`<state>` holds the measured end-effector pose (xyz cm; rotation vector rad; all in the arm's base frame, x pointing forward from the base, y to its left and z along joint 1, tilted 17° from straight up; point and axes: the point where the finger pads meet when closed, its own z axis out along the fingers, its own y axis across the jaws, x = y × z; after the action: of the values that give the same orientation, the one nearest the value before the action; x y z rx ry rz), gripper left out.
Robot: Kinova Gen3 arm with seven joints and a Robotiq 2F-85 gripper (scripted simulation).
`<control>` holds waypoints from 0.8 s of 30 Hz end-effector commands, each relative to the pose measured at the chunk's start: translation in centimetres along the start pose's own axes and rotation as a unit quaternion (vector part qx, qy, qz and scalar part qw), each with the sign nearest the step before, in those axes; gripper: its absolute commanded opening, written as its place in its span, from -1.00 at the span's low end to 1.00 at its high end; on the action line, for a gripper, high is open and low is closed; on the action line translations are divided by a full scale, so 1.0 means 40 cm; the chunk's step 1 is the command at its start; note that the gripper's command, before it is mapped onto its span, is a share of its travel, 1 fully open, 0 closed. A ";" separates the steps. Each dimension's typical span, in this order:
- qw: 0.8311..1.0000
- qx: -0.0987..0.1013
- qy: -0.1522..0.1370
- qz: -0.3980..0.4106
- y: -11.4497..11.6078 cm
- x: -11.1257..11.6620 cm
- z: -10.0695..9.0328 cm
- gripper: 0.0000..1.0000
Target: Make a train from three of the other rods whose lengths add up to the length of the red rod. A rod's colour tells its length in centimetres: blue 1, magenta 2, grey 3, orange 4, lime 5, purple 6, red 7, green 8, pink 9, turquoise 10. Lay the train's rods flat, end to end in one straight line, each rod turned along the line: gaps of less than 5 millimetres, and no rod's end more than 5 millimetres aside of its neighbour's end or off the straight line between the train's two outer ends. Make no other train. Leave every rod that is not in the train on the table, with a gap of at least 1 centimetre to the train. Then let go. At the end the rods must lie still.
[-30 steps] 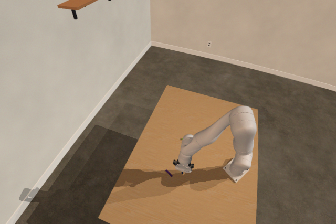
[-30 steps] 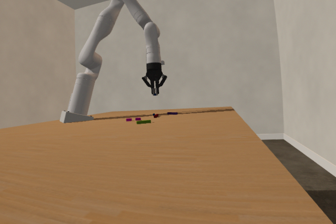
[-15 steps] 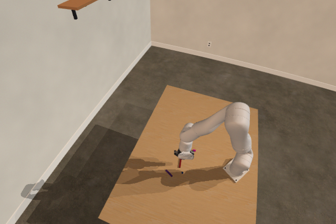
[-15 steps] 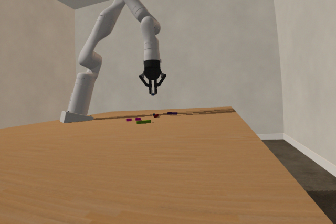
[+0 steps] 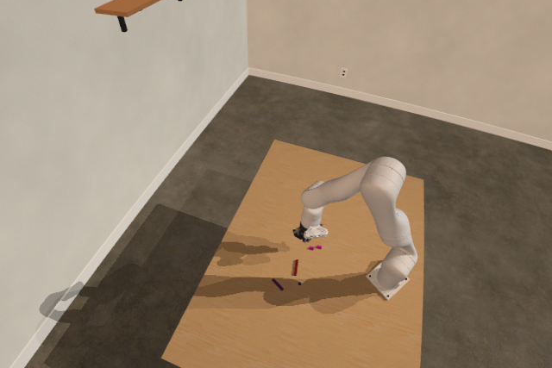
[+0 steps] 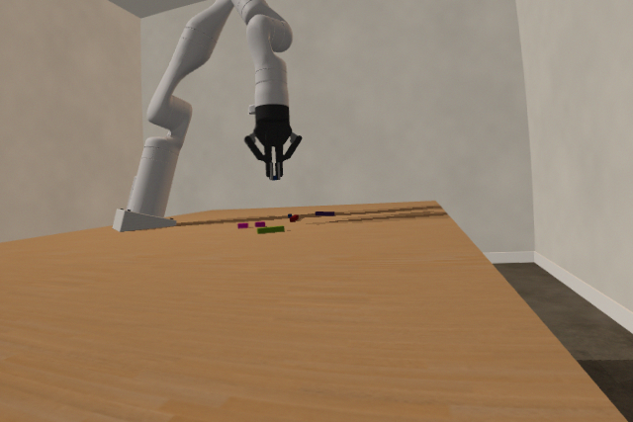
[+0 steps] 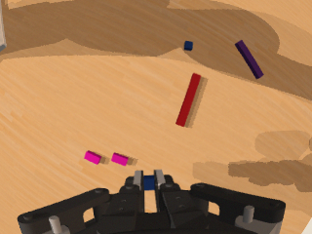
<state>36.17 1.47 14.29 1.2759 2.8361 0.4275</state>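
My gripper (image 6: 275, 171) (image 7: 148, 180) is shut on a small blue rod (image 6: 275, 178) (image 7: 149, 183), high above the table. The red rod (image 5: 296, 267) (image 6: 294, 217) (image 7: 188, 99) lies flat. One magenta rod (image 5: 310, 248) (image 6: 259, 224) (image 7: 120, 159) lies beside a second magenta rod (image 5: 319, 246) (image 6: 242, 225) (image 7: 93, 157), roughly in line, with a visible gap between them. A lime rod (image 6: 270, 229) lies near them; the arm hides it in the top view and it does not show in the wrist view.
Another blue rod (image 5: 299, 283) (image 6: 290, 215) (image 7: 188, 45) lies beyond one end of the red rod. A purple rod (image 5: 278, 283) (image 6: 324, 213) (image 7: 249, 59) lies slanted farther from the robot base (image 5: 387, 281) (image 6: 140, 220). Arm shadows cross the table.
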 end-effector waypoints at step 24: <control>0.998 -0.010 0.000 -0.066 -0.115 -0.128 -0.002 -0.91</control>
<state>36.19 -5.12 12.66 1.0733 2.8871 0.4517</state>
